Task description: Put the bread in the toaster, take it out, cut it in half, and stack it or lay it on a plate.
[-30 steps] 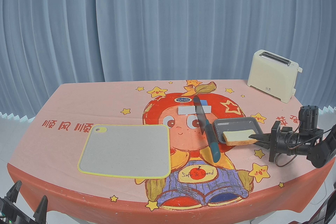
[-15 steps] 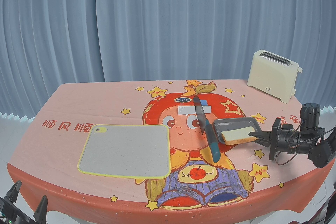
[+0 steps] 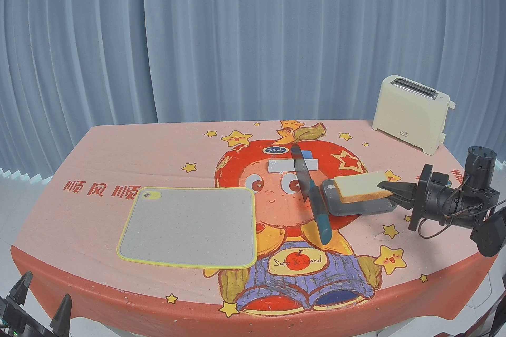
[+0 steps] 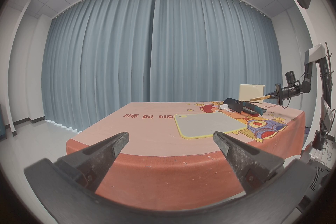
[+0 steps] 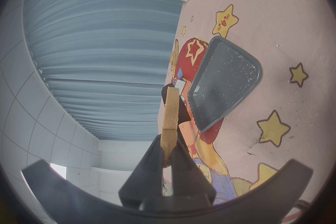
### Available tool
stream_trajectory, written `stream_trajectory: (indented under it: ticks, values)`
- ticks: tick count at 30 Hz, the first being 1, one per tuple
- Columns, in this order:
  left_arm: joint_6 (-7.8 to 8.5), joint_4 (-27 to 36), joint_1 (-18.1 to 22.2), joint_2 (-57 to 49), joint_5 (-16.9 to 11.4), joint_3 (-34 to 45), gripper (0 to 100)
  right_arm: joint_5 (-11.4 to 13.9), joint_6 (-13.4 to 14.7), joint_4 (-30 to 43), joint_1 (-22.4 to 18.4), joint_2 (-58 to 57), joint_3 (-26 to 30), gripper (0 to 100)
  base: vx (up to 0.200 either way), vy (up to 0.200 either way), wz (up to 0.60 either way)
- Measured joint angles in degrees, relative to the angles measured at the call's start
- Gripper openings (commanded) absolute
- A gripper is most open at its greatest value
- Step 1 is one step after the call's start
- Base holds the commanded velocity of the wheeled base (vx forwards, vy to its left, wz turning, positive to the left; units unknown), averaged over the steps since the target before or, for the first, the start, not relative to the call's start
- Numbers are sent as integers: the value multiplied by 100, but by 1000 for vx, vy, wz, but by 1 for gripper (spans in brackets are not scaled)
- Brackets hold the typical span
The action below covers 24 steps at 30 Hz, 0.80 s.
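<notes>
My right gripper (image 3: 386,187) is clamped on the bread (image 3: 361,186): the two fingers (image 5: 182,160) are pressed narrow against one edge of the slice, which sticks straight out past the tips. From the head view the slice lies flat in the air. It hangs clear of the grey tray (image 3: 363,208), which sits on the table just below and ahead of these fingertips, its floor bare but for crumbs (image 5: 224,77). The cream toaster (image 3: 411,113) stands upright, farther back than my right fingers and near the table's far edge, well apart from the slice. The knife (image 3: 314,197) with the blue-green handle lies just beyond the tray, on the side away from my right fingers. The cutting board (image 3: 190,226) is flat on the table (image 3: 132,159), well apart from them and nearer my left side. My left gripper (image 4: 171,139) hangs off the table's near corner with its fingers spread wide and nothing between them; the board is the closest thing ahead of it
</notes>
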Motion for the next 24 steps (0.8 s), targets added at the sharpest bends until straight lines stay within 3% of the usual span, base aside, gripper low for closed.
stream_trajectory:
  ticks: [15,18,24]
  values:
    - [-2,0,0,0,0,0,100,-33,-105,-5,22,-265,110,0,0,0,0]
    - [-2,0,0,0,0,0,100,-200,-222,-2,65,-308,124,0,0,0,0]
    - [-2,0,0,0,0,0,100,-772,-551,0,235,-383,132,0,0,0,0]
